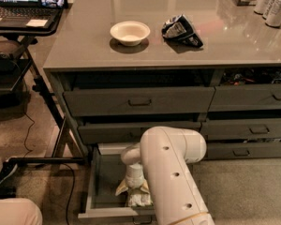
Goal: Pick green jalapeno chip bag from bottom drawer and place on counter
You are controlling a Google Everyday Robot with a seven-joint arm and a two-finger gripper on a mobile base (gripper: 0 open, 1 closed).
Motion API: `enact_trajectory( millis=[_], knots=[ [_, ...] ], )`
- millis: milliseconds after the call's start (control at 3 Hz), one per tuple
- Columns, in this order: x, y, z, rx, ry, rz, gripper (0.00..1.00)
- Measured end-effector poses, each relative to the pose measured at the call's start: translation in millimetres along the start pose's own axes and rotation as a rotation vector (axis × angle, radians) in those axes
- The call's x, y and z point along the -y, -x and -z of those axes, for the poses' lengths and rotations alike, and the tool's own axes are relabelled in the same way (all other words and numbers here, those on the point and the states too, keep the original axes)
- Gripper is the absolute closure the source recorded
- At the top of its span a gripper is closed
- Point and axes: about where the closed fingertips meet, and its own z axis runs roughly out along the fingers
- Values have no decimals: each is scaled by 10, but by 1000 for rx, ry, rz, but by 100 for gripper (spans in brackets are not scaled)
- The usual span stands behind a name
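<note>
"Where was the gripper (134, 187)?"

"Down inside the open bottom drawer (102, 181), at the end of the white arm (171, 170), right over the green jalapeno chip bag (140, 199)."

"Spread, or pinching the bag?"

"Spread. The bag lay on the drawer's floor, near its front wall, just under the gripper."

"And the counter (84, 39)?"

"It carried a white bowl (129, 32) and a dark snack bag (180, 30), near each other."
</note>
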Motion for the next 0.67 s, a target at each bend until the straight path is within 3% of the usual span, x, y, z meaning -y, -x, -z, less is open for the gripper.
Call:
enact_trajectory(
  millis=[333, 667],
  knots=[
    [-135, 38, -70, 18, 51, -10, 0],
    [-135, 38, -70, 18, 51, -10, 0]
  ],
)
